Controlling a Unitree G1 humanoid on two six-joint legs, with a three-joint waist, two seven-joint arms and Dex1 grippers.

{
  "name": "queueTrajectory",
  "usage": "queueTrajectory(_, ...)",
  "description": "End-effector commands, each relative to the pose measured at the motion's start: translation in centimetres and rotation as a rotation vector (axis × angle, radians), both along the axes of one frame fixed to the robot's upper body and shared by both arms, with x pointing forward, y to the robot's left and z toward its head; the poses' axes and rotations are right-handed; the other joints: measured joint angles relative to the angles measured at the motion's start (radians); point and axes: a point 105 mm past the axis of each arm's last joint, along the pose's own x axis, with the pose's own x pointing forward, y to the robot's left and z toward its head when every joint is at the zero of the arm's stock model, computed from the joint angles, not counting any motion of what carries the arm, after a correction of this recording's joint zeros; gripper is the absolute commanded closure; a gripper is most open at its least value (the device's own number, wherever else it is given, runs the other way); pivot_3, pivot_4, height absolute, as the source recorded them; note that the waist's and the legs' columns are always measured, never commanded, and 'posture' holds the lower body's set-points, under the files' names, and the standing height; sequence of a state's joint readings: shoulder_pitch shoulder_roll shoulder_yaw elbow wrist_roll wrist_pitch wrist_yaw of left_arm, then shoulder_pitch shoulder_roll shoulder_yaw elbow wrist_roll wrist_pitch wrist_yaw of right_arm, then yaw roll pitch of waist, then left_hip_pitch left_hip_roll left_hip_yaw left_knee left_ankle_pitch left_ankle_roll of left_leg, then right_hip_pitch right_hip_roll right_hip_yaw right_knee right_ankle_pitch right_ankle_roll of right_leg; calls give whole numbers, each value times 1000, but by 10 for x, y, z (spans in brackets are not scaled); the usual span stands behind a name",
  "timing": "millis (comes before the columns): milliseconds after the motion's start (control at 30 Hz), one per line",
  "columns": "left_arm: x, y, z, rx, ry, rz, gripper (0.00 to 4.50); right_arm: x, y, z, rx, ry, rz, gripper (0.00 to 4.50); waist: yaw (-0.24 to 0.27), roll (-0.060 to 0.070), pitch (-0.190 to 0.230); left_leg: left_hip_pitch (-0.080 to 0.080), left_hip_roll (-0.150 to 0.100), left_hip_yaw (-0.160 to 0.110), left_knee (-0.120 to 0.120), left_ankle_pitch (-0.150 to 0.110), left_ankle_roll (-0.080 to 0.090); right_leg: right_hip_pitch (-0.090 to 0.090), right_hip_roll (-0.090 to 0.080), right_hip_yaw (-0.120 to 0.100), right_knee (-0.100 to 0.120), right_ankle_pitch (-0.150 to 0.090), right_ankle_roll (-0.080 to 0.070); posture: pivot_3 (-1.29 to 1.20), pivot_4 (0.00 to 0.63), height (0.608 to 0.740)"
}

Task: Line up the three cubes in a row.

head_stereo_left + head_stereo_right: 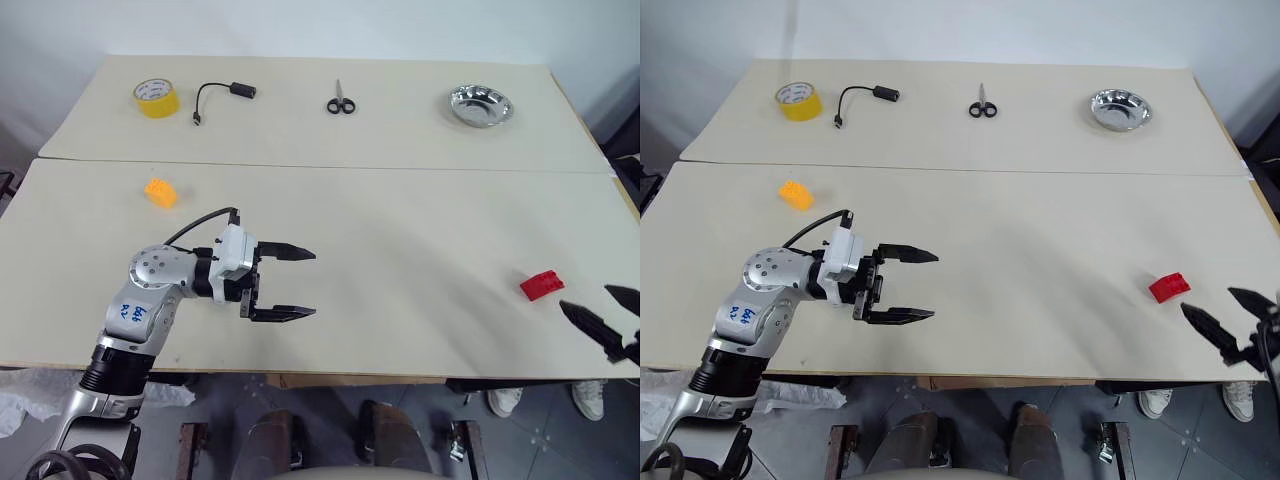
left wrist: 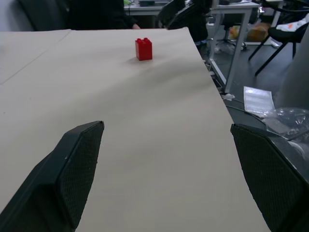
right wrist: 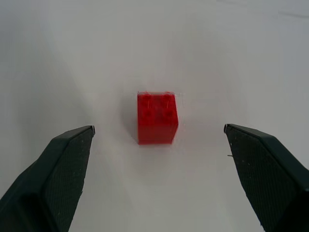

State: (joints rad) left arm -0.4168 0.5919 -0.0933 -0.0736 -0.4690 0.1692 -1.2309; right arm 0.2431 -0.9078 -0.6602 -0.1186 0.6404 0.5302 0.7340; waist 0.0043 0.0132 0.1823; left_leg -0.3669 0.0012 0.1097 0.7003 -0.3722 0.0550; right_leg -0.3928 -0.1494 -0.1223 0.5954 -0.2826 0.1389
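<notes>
The red cube [image 1: 541, 285] sits near the table's front right; it also shows ahead in the left wrist view [image 2: 143, 49] and the right wrist view [image 3: 157, 118]. My right gripper [image 1: 603, 316] stands open just in front of and right of it, with the cube ahead of its spread fingers and not touched. The orange-yellow cube [image 1: 160, 192] lies at the left of the near table. My left gripper [image 1: 300, 283] is open and empty over the front left, pointing right toward the red cube. The green cube is out of view.
On the far table lie a yellow tape roll [image 1: 157, 97], a black cable with adapter [image 1: 222, 97], scissors [image 1: 341, 102] and a metal bowl [image 1: 481, 105]. A seam joins the two tables. The front edge runs close below both grippers.
</notes>
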Motion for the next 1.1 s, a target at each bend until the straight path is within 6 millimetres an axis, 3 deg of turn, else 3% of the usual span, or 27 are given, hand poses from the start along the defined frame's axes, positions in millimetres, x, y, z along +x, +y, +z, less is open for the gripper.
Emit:
queueTrajectory(33, -8, -4, 6, -12, -34, -23, 28, 17, -2, -4, -9, 82, -8, 0, 5, 0, 0, -1, 0, -1, 0, 0, 0, 0, 0, -1, 0, 0, 0, 0, 150, 740)
queueTrajectory(333, -13, -7, 2, 2, -42, -19, 28, 37, 0, -25, -34, 229, 22, 0, 23, 0, 0, -4, -2, -3, 0, 1, 1, 0, 0, -5, -1, 0, 1, 0, 150, 740)
queueTrajectory(500, -12, -3, 4, 9, -51, -2, 0, 37, 1, -26, -35, 238, 29, 1010, 20, 0, 0, -4, -1, -3, 0, 1, 1, 0, 0, -5, -1, 0, 1, 0, 150, 740)
queueTrajectory(700, -10, 1, 5, 18, -59, 11, 0, 31, 2, -28, -65, 239, 69, 3000, 21, 0, 0, -3, -1, -3, 0, 1, 1, 1, 0, -5, -1, 0, 1, 0, 150, 740)
queueTrajectory(833, -5, 14, 7, 31, -68, 58, 0, 40, 51, 4, -166, 69, 447, 2979, 16, 0, 0, -3, -1, -3, 0, 1, 1, 0, 1, -5, -1, 0, 1, 0, 150, 740)
queueTrajectory(933, -9, 27, 1, 71, -28, 64, 0, 46, 93, 9, -274, 127, 748, 2979, -6, 1, 0, -2, 0, -2, 0, 1, 0, 0, 2, -4, -1, 0, 1, 0, 150, 740)
queueTrajectory(1100, -11, 30, -2, 66, -22, 91, 0, 70, 159, 13, -365, 203, 1061, 2979, -15, 1, 1, -2, 1, -4, 0, 1, -1, 0, 2, -6, -1, 0, 0, 0, 150, 740)
